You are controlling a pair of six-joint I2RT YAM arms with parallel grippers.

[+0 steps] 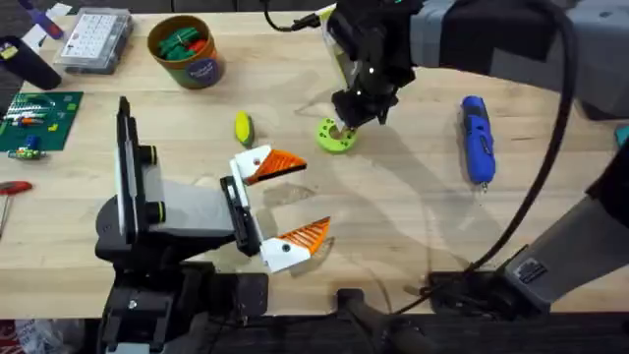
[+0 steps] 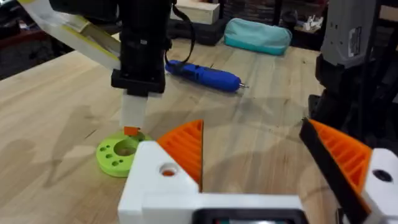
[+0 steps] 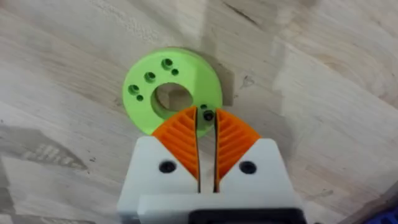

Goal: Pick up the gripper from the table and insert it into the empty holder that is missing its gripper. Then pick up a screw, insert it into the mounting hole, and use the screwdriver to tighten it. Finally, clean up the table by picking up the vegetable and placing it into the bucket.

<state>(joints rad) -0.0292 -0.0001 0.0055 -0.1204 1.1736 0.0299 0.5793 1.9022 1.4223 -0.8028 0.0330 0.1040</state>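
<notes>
A workshop or robotics lab. A wooden workbench [image 1: 413, 226] carries tools and parts: a clear compartment box [image 1: 93, 39] at upper left, a green circuit board [image 1: 34, 120] at the left edge, a red-handled screwdriver [image 1: 12, 189], and a blue powered screwdriver [image 1: 476, 138] at right.

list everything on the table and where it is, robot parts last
green disc: 1, lime green with holes, table centre, under the right gripper
screw: 1, dark, between the right gripper's fingertips at the disc's rim
screwdriver: 1, blue, lying right of the disc
vegetable: 1, yellow with green end, left of the disc
bucket: 1, orange-tan, far left-centre, green and red items inside
compartment box: 1, clear, far left
circuit board: 1, green, left edge
left gripper: white with orange pads, open, near centre-left
right gripper: white with orange pads, shut on the screw
</notes>
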